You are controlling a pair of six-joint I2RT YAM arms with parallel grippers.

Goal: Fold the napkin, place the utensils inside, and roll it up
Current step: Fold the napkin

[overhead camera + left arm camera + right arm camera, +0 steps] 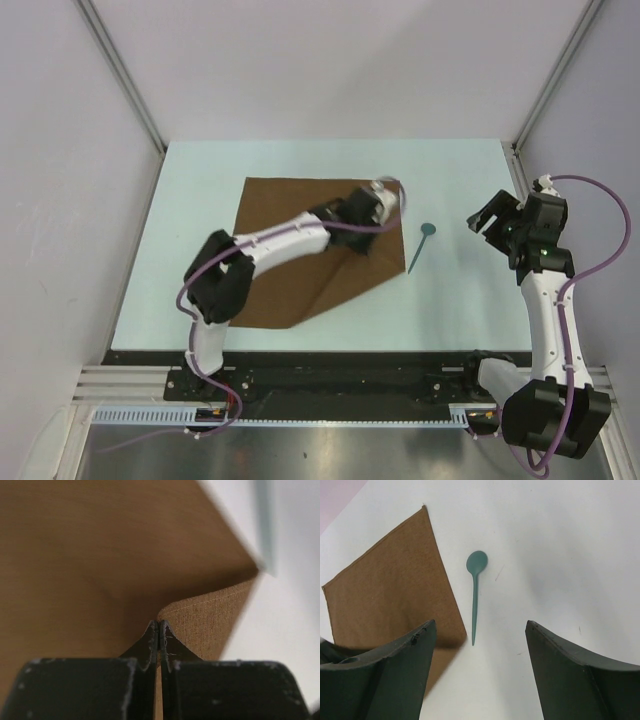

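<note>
- Top external view: a thin dark-brown cloth napkin (290,260) lies squarely at the middle of the pale-blue tabletop (200,180), its near right corner lifted. The left arm stretches across it, and the left gripper (380,215) is over the cloth's right middle part. A slim teal plastic spoon (421,245) lies just beside the napkin's right edge, bowl pointing away from the arm bases. The right gripper (490,215) hangs above bare table, well apart from the cloth, to the right of the spoon.
- Left wrist view: the left gripper (158,630) is clenched, its two dark fingertips pressed together on a raised fold of the napkin (100,555). The pinched edge curls up off the flat cloth, and its weave shows on the right.
- Right wrist view: the right gripper (480,624) stands released, its dark-green jaws spread wide with nothing between them. Below it, the spoon (475,595) lies on the white-looking tabletop (560,555), handle towards the camera. It is close to the napkin (390,595), whose corner fills the left side.
</note>
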